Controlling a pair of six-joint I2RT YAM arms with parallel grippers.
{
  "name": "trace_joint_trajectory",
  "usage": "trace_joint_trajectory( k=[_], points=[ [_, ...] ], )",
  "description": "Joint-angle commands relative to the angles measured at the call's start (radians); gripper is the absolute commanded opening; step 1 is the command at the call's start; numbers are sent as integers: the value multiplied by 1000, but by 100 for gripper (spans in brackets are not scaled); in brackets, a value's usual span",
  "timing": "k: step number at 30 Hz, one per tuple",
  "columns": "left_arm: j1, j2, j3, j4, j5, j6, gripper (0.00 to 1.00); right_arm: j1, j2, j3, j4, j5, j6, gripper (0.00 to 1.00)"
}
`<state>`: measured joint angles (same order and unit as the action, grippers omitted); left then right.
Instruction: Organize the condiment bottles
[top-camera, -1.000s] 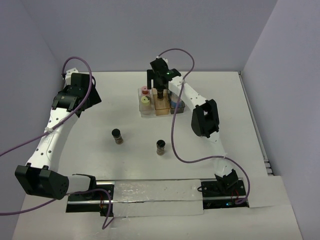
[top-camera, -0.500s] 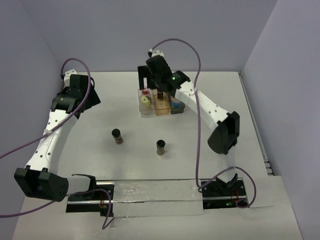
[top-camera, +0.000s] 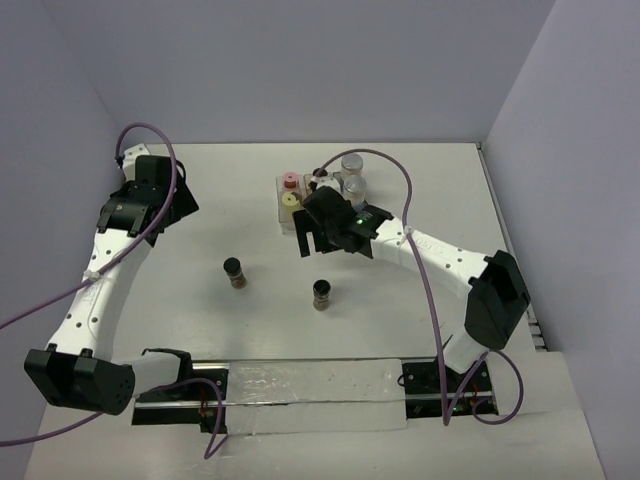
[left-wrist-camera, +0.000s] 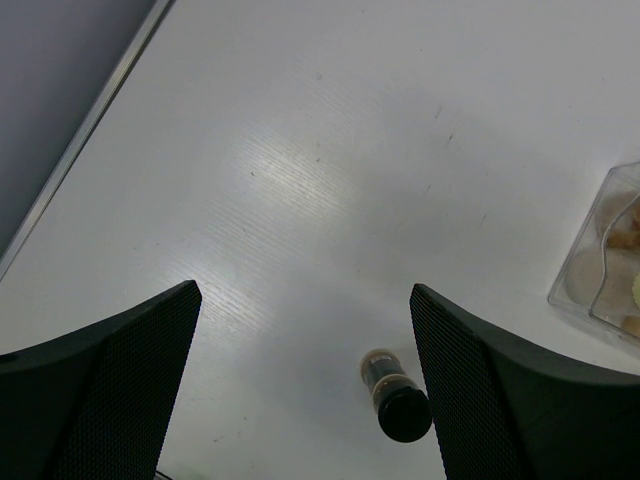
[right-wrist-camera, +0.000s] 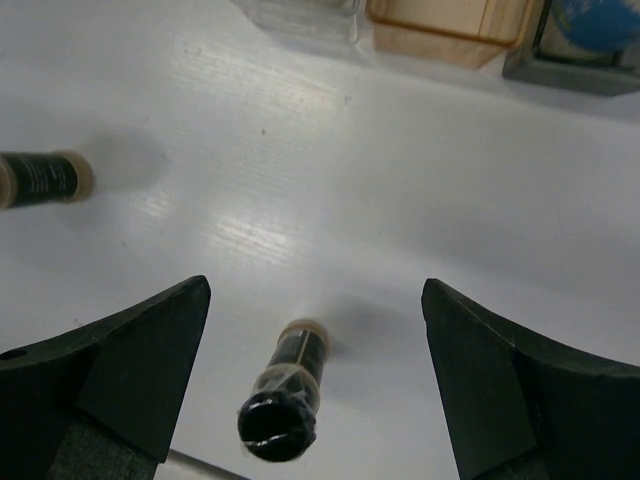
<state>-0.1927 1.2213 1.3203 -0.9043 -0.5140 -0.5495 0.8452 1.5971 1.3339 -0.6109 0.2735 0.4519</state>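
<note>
**Five bottles at the tray row, two dark jars out on the table**

The tray row (top-camera: 291, 226) is sitting toward the far side of the table (top-camera: 220, 200). It is made up of a clear compartment (right-wrist-camera: 305, 20), an amber compartment (right-wrist-camera: 450, 30) and a grey compartment (right-wrist-camera: 570, 65), side by side from left to right.

The clear compartment is holding two bottles upright. The pink-capped bottle (top-camera: 289, 180) is standing at its far end and the cream-capped bottle (top-camera: 290, 200) at its near end.

At the middle of the tray row a black-capped jar (top-camera: 320, 175) is showing only its cap. The rest of it is hidden behind the right arm.

At the grey end the two clear bottles (top-camera: 352, 174) with pale caps are standing one behind the other. The right wrist view is catching a blue label inside the grey compartment.

Two more jars are standing upright on the bare table, outside the tray row. The first dark jar (top-camera: 322, 293) is waiting on the near side of the tray row, roughly in line with the amber compartment. The second dark jar (top-camera: 234, 271) is also on the near side, off to the left of the clear compartment.

The right gripper (top-camera: 310, 243) is hovering just in front of the tray row's near edge. Its jaws are spread wide and gripping nothing. Its wrist camera is looking down at the first dark jar between the fingers.

The left gripper (left-wrist-camera: 302, 292) is hanging well to the left of the tray row, above the table. Its jaws are likewise gaping and empty.
</note>
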Motion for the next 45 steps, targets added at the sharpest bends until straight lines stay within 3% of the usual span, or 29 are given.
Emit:
trace_joint_trajectory(
  k=[1,11,15,24,45],
  points=[
    [9,-18,-12,23,19,-21,93,43,-67,-73,54,-2,58,95],
    [9,-25,-24,22,42,-26,93,118,-77,-179,62,-12,83,98],
    [9,-30,-27,26,49,-27,93,142,-75,-196,68,-25,90,94],
    [9,-36,-30,25,57,-29,93,158,-83,-215,54,-3,117,76],
    [9,-40,-35,35,72,-29,93,201,-102,-239,10,53,188,60]
  ],
)
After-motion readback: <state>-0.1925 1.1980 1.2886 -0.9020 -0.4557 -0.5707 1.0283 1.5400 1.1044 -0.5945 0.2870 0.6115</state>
